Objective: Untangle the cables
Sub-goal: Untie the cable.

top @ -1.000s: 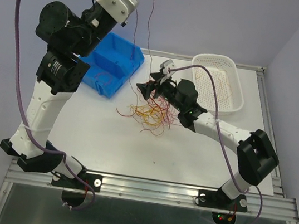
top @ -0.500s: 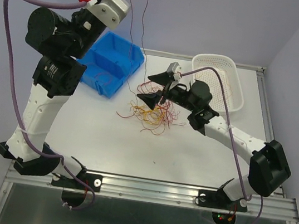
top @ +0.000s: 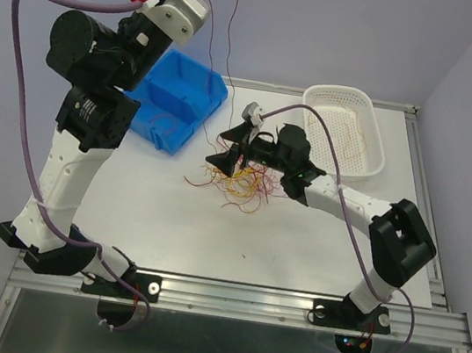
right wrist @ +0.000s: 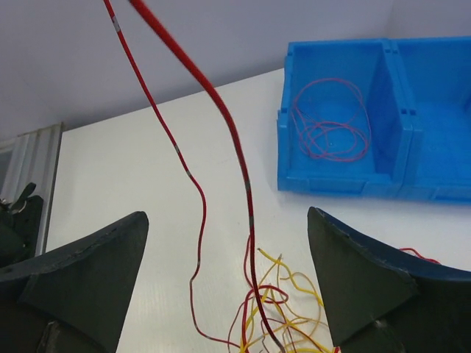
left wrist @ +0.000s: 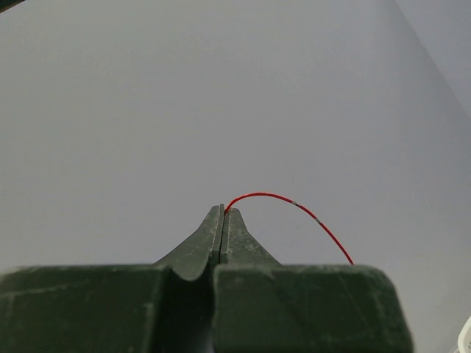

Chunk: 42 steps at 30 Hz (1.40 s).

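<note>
White bench [top: 166, 228] under lavender walls, with cables [top: 240, 181] heaped mid-bench, one red strand [left wrist: 265, 194] rising near-vertical to left end effector [left wrist: 223, 217] pinched shut on it high up, right end effector [top: 232, 154] splayed wide just over them, nearer.

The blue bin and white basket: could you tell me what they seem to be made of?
The blue bin: likely moulded plastic, smooth and glossy, uniform colour with a moulded divider. The white basket: probably plastic too, its walls a fine perforated mesh; finish looks matte.
</note>
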Motion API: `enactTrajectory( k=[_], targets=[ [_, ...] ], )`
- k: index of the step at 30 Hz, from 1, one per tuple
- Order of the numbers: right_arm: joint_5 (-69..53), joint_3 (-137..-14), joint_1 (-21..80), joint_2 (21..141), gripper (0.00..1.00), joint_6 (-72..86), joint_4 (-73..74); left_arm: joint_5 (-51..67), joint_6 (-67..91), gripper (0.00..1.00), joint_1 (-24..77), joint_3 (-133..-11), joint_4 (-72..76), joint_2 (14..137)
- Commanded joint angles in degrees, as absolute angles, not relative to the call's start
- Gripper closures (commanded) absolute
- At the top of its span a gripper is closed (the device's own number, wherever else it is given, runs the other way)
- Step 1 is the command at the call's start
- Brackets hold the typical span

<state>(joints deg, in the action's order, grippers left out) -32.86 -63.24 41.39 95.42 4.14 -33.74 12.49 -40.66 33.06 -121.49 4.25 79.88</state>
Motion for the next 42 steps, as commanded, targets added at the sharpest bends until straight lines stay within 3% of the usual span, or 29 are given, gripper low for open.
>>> enactTrajectory(
  k=[1,4,5,7,8,12,13,16,21,24,32,37,42],
  targets=[
    [-30.7,-69.4,43.7,97.1,0.12,4.1,-34.7,12.0,-40.6,1.00,33.4,-122.8,8.5,80.0],
    [-31.7,-70.7,44.1,98.7,0.23,4.5,-33.8,12.0,-40.6,1.00,33.5,-123.7,8.5,81.0],
    [-31.6,-71.3,44.3,99.0,0.31,4.5,-33.5,12.0,-40.6,1.00,33.5,-124.4,8.5,82.2],
    [-32.7,-72.1,44.3,99.4,0.64,4.6,-32.2,12.0,-40.6,1.00,33.5,-126.5,8.0,83.5],
    [-32.3,-72.3,44.2,99.2,0.99,4.8,-31.5,12.0,-40.6,1.00,33.4,-126.9,8.0,84.0],
    [-31.9,-72.6,44.2,96.1,1.00,5.2,-29.7,12.0,-40.6,1.00,33.0,-127.6,9.0,87.3],
    [-31.2,-73.9,44.2,94.6,1.00,5.3,-27.8,-9.5,-46.2,1.00,31.7,-126.7,11.1,88.1],
    [-30.6,-77.2,44.2,92.6,0.99,4.4,-20.9,-9.0,-40.7,1.00,26.0,-124.3,12.0,88.9],
    [-31.3,-85.1,44.3,87.8,1.00,4.4,-14.4,1.6,-27.6,1.00,10.2,-121.6,10.5,92.2],
    [-28.6,-98.1,44.2,88.1,0.99,2.6,-5.0,6.0,-23.4,1.00,7.0,-116.2,10.4,94.7],
    [-24.3,-120.3,44.2,95.2,0.99,1.2,1.4,19.2,-12.1,1.00,5.3,-107.9,10.3,98.3],
    [-21.8,-132.9,44.2,100.6,0.99,-1.3,1.2,39.5,-0.3,1.00,5.3,-104.2,10.8,101.3],
    [-18.1,-132.3,44.0,101.5,0.99,-3.9,1.1,60.2,12.0,1.00,6.6,-96.8,18.6,106.8]
  ],
)
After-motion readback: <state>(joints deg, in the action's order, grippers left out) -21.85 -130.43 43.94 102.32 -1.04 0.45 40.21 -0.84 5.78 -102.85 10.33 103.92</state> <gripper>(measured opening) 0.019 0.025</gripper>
